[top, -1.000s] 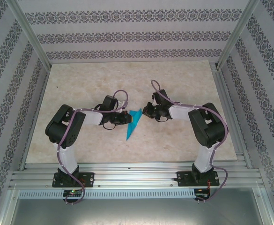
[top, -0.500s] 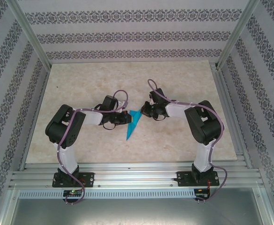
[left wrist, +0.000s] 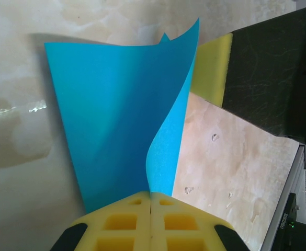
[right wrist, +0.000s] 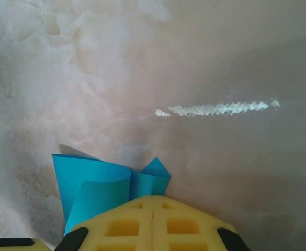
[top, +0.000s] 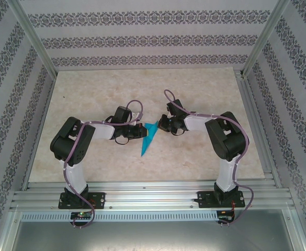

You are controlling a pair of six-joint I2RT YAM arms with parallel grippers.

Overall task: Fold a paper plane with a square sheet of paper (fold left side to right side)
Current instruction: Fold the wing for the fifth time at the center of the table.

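The square sheet of paper is bright cyan, folded into a narrow pointed shape, and lies mid-table with its tip toward the arms. In the left wrist view one flap of the paper curls up off the table, and my left gripper is shut on the flap's near edge. From above, the left gripper sits at the paper's left side. My right gripper is at the wide far end. Its yellow pads are shut, with the paper running under their tips. Whether they pinch it is hidden.
The beige marbled tabletop is bare all round the paper. Patterned walls and aluminium posts enclose it, and a metal rail runs along the near edge. My right gripper's pad stands close at the paper's top edge.
The right arm has shifted a little to the left, bringing its gripper closer against the paper's wide end. The left arm and the paper stay put.
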